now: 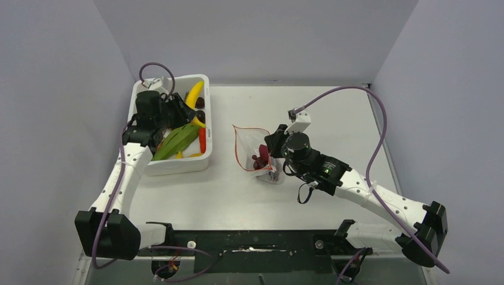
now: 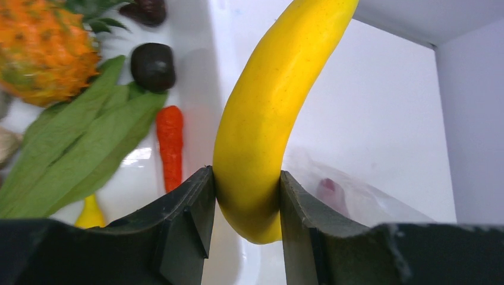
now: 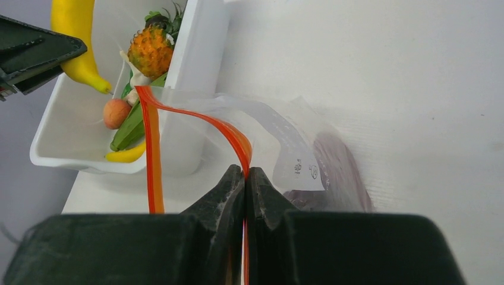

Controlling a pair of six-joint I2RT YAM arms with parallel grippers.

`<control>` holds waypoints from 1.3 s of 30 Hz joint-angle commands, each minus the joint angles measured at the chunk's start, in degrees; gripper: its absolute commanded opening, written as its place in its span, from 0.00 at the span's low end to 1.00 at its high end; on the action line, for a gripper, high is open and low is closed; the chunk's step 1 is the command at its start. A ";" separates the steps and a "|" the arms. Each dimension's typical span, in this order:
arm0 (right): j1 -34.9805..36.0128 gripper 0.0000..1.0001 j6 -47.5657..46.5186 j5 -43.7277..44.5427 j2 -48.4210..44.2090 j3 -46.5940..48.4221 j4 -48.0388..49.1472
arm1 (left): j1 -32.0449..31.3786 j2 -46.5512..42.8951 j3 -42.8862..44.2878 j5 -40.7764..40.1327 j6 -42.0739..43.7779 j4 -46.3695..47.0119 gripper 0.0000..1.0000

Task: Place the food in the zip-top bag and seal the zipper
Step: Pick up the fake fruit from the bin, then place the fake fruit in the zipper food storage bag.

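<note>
My left gripper is shut on the yellow banana, holding it just over the white tub; from above, the gripper hangs inside the tub with the banana. The zip-top bag lies on the table right of the tub, mouth open, with dark purple grapes inside. My right gripper is shut on the red-orange zipper, holding that edge of the mouth up. In the tub lie a pineapple, long green leaves, a red chili and a red-orange round fruit.
A second small yellow piece and a dark round piece also lie in the tub. Purple cables loop over the right arm. Grey walls close in the table on the left, back and right.
</note>
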 commanded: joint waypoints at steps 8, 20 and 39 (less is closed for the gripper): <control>0.50 0.00 7.82 -0.34 0.85 3.30 4.52 | -14.17 -6.50 2.85 2.28 -6.66 8.49 0.14; 0.47 0.00 10.72 0.19 1.02 2.65 7.15 | -23.91 -9.26 -3.23 2.66 -14.63 19.03 0.14; 0.44 0.00 10.99 0.65 -1.11 1.05 9.47 | -33.31 -7.05 -11.49 -3.88 -15.54 24.05 0.17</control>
